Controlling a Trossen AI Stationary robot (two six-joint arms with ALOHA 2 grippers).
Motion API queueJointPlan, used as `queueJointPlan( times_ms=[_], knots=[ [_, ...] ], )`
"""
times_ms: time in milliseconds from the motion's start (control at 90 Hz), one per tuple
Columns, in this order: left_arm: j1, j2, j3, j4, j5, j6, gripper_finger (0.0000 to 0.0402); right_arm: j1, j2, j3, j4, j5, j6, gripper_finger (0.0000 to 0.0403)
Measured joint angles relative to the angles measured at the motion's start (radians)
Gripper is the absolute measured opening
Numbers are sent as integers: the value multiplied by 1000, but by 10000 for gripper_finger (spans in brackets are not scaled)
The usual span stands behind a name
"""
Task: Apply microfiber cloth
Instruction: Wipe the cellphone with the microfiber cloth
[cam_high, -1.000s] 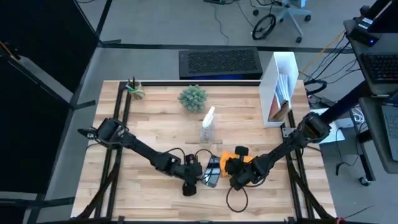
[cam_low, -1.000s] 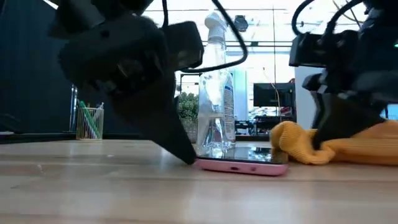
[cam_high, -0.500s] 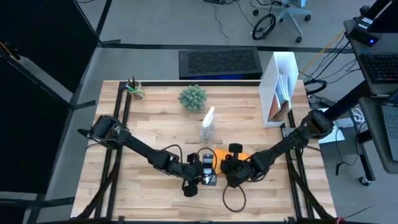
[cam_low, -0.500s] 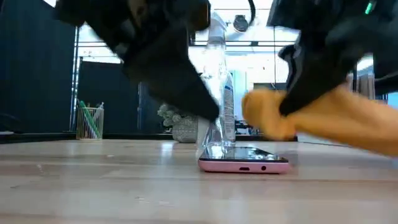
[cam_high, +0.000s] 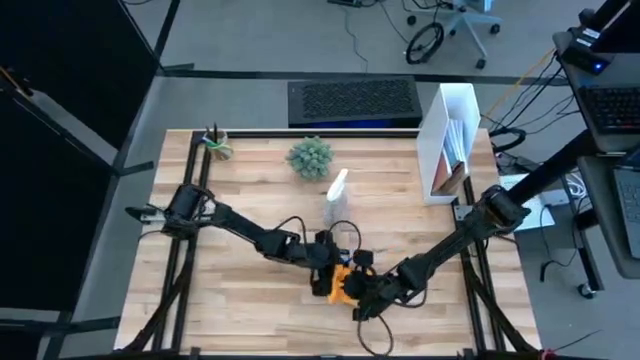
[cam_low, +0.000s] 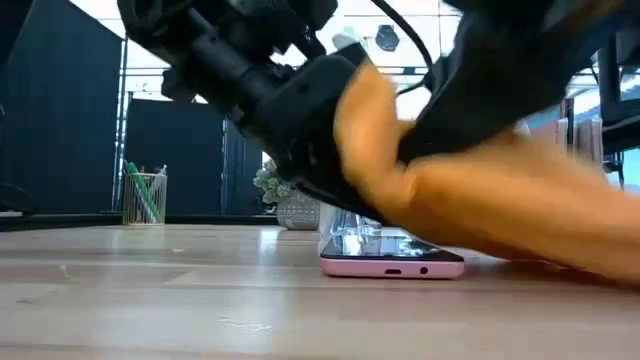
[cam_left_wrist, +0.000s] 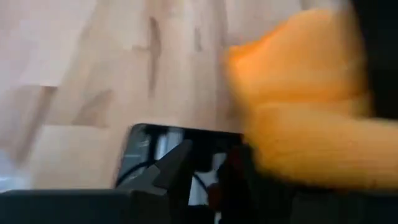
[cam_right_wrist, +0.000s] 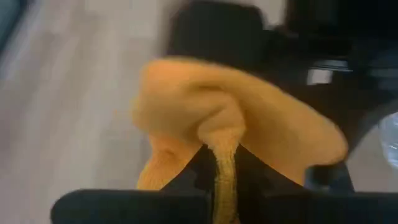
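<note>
- We have the microfiber cloth (cam_high: 343, 283) pinched in our right gripper (cam_right_wrist: 219, 163): in the right wrist view a fold of orange fabric is squeezed between the two closed jaws, the rest bunched ahead of them.
- The cloth hangs over the smartphone (cam_low: 392, 258), which lies flat on the desk (cam_high: 250, 200) in its pink case, near the front edge. From the low view the fabric's lower side looks close to the screen, but we cannot tell whether it touches.
- We judge the bunched grip is there so a soft pad, not the jaws, meets the glass.
- Our left gripper (cam_high: 322, 262) is just over the phone, against the cloth; probably it steadies the phone so wiping does not push it along. We cannot tell whether its jaws are open or closed.
- The spray bottle (cam_high: 335, 197) stands just behind, clear of the wiping area.
</note>
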Motion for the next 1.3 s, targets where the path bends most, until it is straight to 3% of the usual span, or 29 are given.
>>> queueJointPlan(
  times_ms=[256, 467, 633, 733, 900, 1056, 1300],
  knots=[
    [10, 44, 4, 21, -1, 4, 123, -56, 78, 1, 40, -82, 40, 4],
    [20, 48, 4, 33, 16, 0, 123, 11, 101, 2, 113, -127, 126, 4],
    [21, 49, 2, 50, 37, 0, 123, 34, 53, 17, 38, -182, 111, 4],
    [22, 49, 2, 53, 40, -1, 123, 25, -1, 31, 5, -174, 62, 4],
    [23, 50, 1, 55, 41, -2, 123, -28, -3, 27, -75, -70, 21, 4],
    [24, 50, 1, 55, 40, -1, 123, -48, 47, -9, -40, -120, 106, 4],
    [23, 50, 1, 57, 47, -2, 123, 48, 61, -20, 19, -178, 231, 4]
  ],
)
